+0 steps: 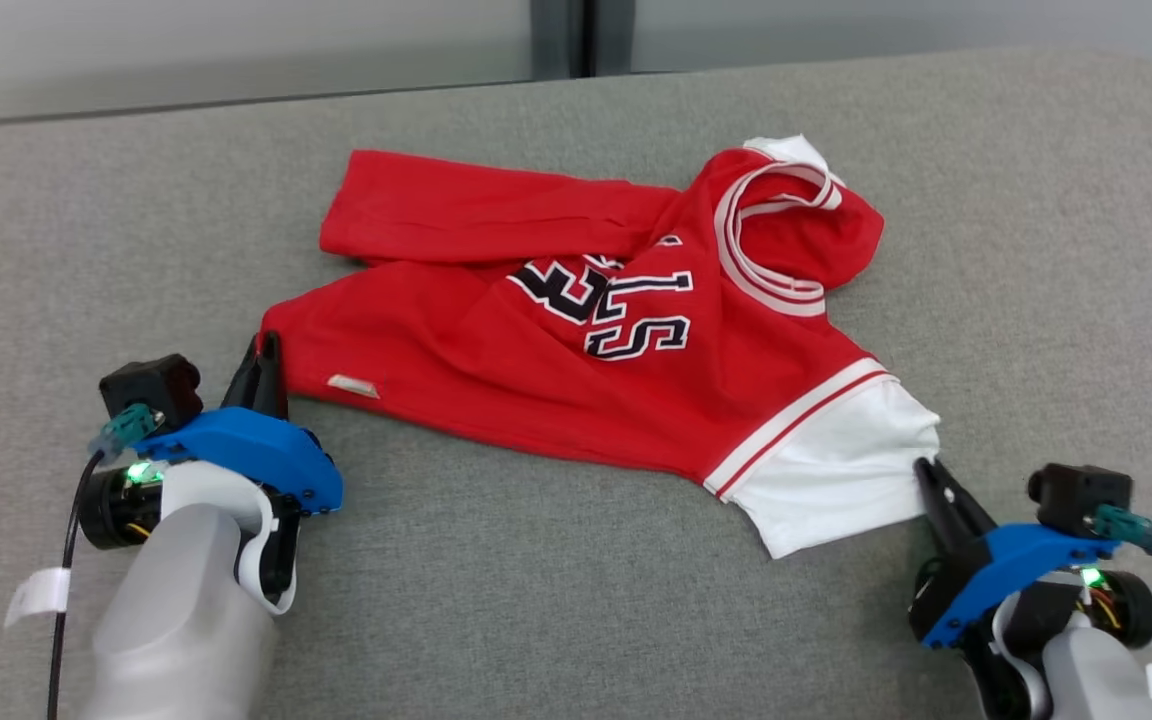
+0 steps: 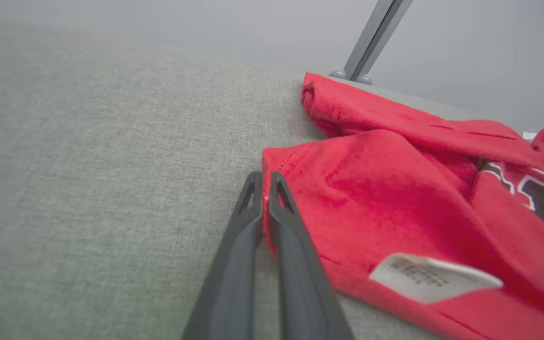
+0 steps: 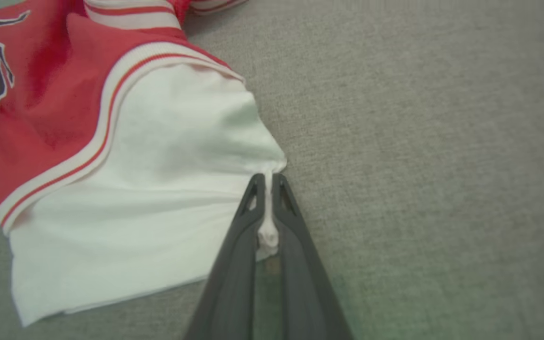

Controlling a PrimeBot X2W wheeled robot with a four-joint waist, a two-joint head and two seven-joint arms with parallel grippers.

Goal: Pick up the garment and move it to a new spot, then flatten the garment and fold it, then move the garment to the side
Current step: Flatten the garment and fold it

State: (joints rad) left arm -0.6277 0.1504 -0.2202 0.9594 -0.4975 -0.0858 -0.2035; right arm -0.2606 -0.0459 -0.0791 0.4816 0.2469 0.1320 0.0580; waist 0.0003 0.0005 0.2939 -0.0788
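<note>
Place: most likely a robotics lab or test room; nothing domestic is in sight.
Work surface: a broad flat top covered in grey woven fabric (image 1: pixel 576 620), rounded at its far corner.
Backdrop: plain pale grey wall panels (image 1: pixel 236 50) joined by a dark grey metal upright (image 1: pixel 563 35).
Rig: a loose black cable (image 1: pixel 61 600) and a white paper tag (image 1: pixel 36 592) beside a pale plastic forearm (image 1: pixel 186 620).

Pair, dark-fingered: left tool (image 1: pixel 266 352) closed, apparently pinching a corner of the garment (image 1: pixel 496 370); right tool (image 1: pixel 933 478) closed on its white sleeve (image 3: pixel 158 189).
</note>
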